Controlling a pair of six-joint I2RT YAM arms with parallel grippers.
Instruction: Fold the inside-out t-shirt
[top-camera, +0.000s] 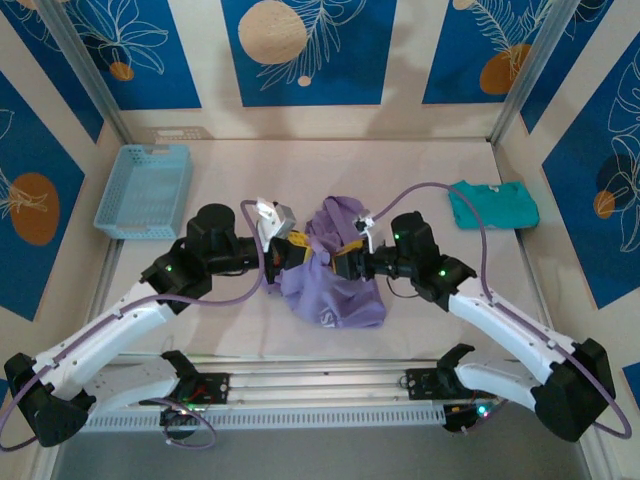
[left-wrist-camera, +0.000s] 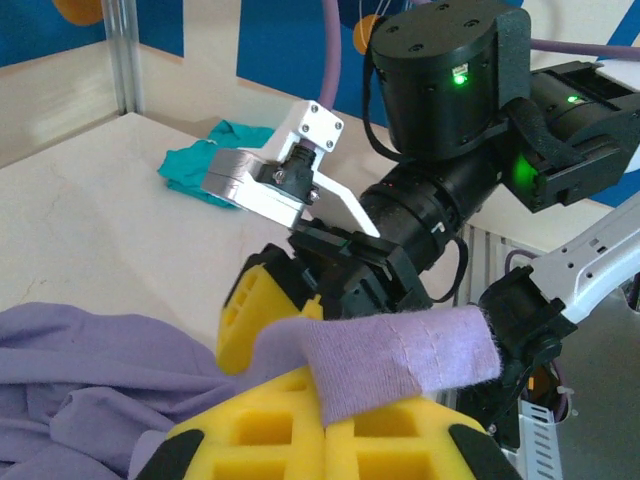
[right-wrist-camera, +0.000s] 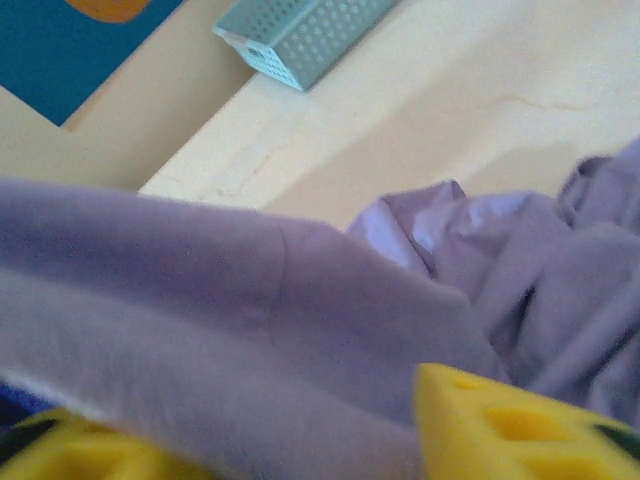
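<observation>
**Two grippers meeting over one bunched shirt**

Both arms reach inward to the middle of the table, where the inside-out t-shirt lies in a crumpled heap, part of it lifted to the grippers between the two wrists. Your left gripper is clamped on a narrow band of the cloth: its yellow pads sit pressed together, and the band comes out between them as a short flat tongue with a stitched seam across it. That looks like a hem or sleeve edge, pinched so that one end stays fixed while the other arm works. Your right gripper faces it at close range. In its wrist view the yellow pads show on either side of a broad fold draped over them, and you cannot tell whether they pinch it or merely carry it.

The fabric is a soft matt knit, slightly fuzzy at the edge, falling in loose rounded folds with no flat panel laid out, so folding proper has probably not begun. The pads are waffle-cut foam, likely chosen to hold thin cloth. A light blue perforated basket stands at the far left and a folded teal shirt at the far right, both well apart from the work
</observation>
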